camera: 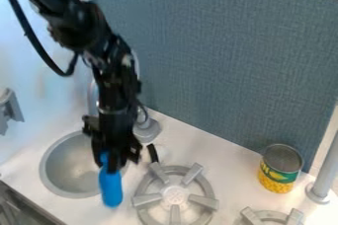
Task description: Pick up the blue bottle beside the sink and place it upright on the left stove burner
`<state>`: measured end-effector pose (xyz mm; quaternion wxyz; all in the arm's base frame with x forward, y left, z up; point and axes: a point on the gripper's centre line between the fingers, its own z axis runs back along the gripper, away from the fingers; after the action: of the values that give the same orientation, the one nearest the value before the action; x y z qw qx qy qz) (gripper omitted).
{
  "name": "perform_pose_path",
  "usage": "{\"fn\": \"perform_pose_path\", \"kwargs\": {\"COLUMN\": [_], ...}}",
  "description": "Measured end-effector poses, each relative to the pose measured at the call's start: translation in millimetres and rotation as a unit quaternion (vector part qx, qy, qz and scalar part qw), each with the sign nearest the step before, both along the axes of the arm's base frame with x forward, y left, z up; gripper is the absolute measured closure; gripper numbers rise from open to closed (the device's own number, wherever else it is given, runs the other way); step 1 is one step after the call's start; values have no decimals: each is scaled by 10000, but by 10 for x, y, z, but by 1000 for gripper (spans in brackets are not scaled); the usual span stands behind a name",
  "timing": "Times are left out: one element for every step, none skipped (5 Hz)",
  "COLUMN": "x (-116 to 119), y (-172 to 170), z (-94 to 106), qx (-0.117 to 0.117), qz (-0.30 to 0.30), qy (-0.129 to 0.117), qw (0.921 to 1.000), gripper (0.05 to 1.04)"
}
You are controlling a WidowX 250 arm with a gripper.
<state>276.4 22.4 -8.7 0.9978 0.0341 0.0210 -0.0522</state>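
By the round grey metal sink (44,169), my black two-finger gripper (115,159), closed on an elongated blue object (111,188), risks dropping it through gripping only its top.

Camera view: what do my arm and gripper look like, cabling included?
The arm is black and partly glossy, built of chunky segments and bulky joints, with a small pale patch on it. A thick black cable loops in a loose curve beside its upper part. The gripper is black too, with an angular, jagged outline.
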Motion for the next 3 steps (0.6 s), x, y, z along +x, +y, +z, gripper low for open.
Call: {"fn": "perform_pose_path", "kwargs": {"x": [54,142,305], "y": [-46,-257,-437], "z": [258,432,572], "qx": [-72,-275,-512], "qz": [23,-336,-534], "qy": [-361,-525,-703], "qw": [9993,9977,9948], "gripper": [737,737,737]}}
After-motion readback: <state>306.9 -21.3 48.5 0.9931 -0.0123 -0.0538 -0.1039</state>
